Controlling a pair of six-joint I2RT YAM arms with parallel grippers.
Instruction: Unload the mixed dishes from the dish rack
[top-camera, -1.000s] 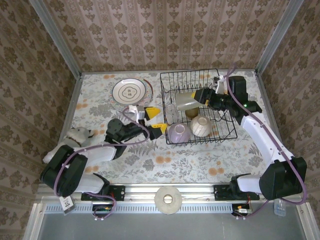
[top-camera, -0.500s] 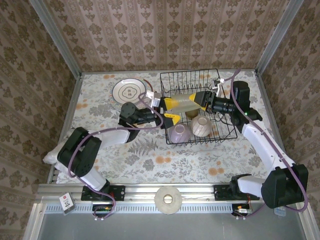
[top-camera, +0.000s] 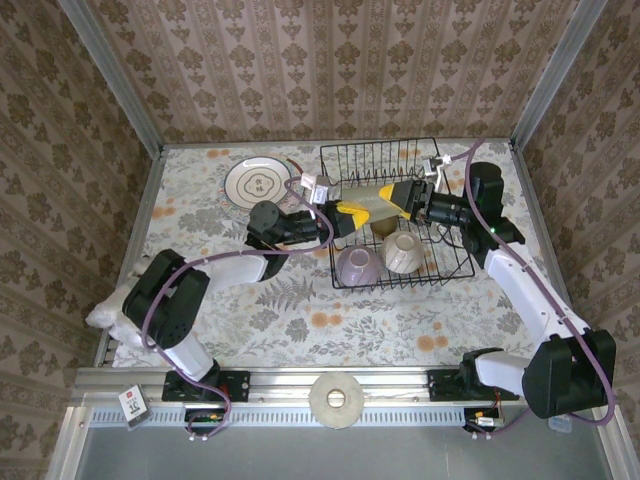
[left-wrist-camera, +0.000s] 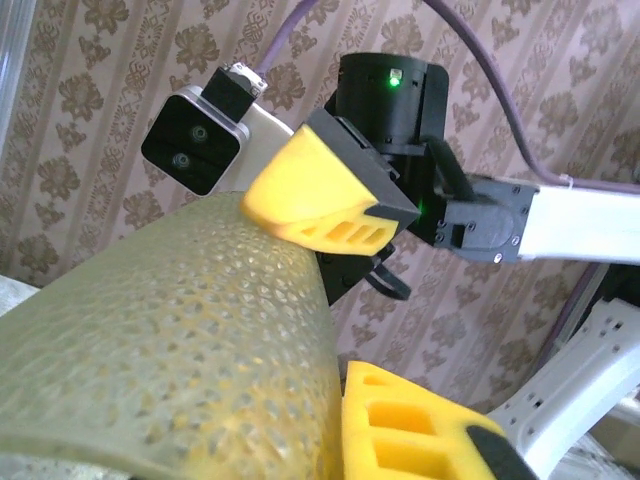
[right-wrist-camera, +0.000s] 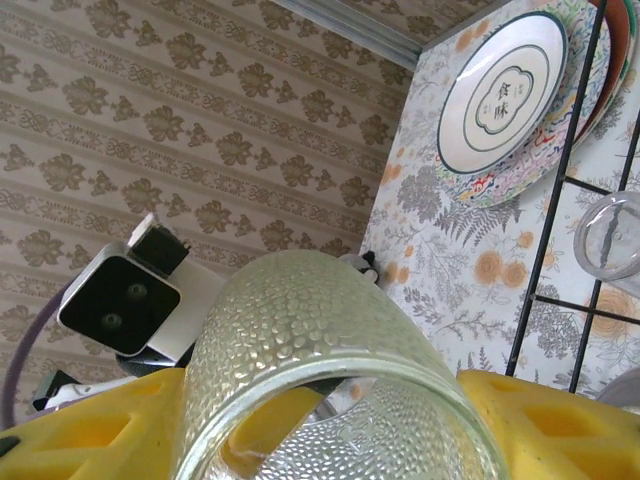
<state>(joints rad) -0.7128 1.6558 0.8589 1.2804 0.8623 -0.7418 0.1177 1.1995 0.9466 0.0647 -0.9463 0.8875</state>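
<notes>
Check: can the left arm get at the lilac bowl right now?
Probably not yet. The left gripper is shut on the pale green tumbler, which the right gripper also holds over the dish rack. The lilac bowl sits uncovered at the rack's near-left corner.

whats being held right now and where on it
The pale green dimpled glass tumbler: right gripper clamps its sides at one end, left gripper shut on the other end.
</notes>
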